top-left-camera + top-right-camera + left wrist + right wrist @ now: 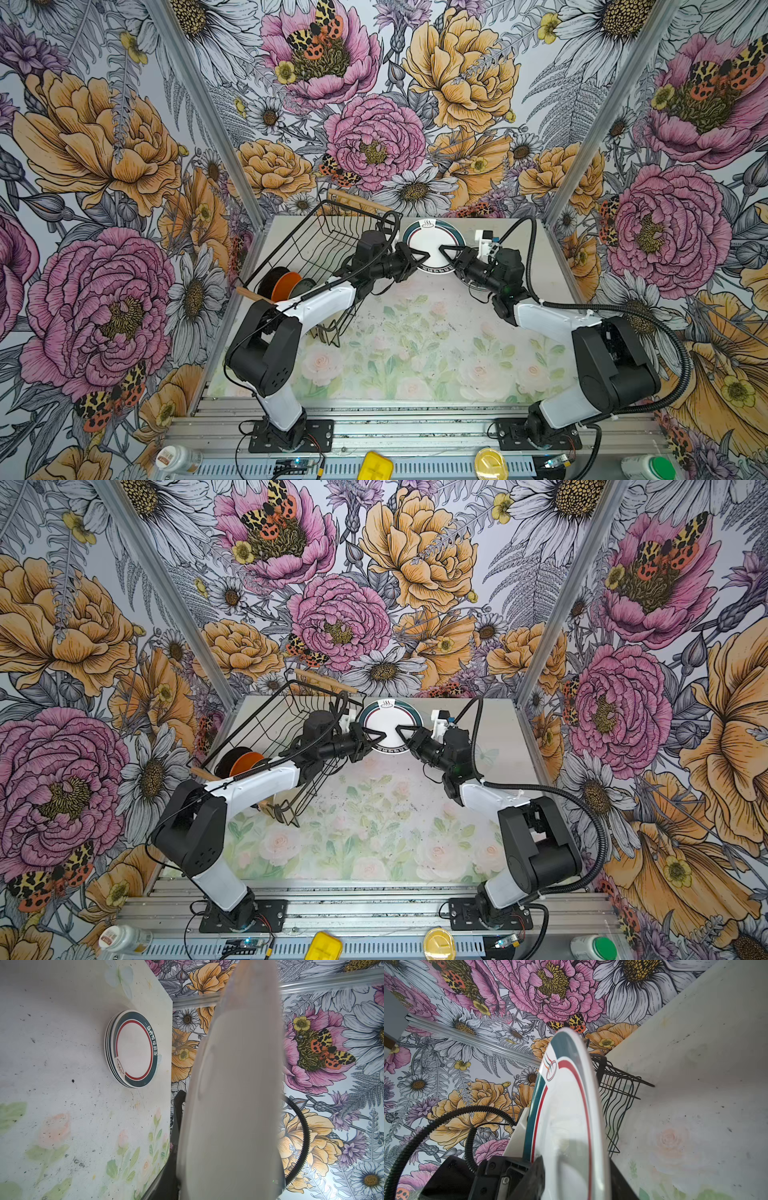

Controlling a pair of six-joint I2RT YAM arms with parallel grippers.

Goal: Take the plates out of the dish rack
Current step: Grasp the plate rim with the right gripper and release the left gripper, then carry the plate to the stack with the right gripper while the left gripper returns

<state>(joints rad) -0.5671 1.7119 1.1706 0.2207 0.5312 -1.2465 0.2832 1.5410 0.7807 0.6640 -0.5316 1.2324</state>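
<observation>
- Handing over the teal-banded plate (pixel 432 237) looks like the step in hand. It hangs in the air between the two arms, just beside the dish rack (pixel 320 245), over the back of the table (pixel 415 332).
- The left gripper (pixel 420 255) is clamped on one rim. The right gripper (pixel 448 252) straddles the opposite rim, but I cannot tell whether it has bitten.
- The left jaws should let go only once the right grip is firm, since glazed rims slip.
- The plate should then go down flat onto the stack of plates (pixel 133 1049) lying on the table.
- In the rack, black and orange plates (pixel 284 286) wait on edge.
</observation>
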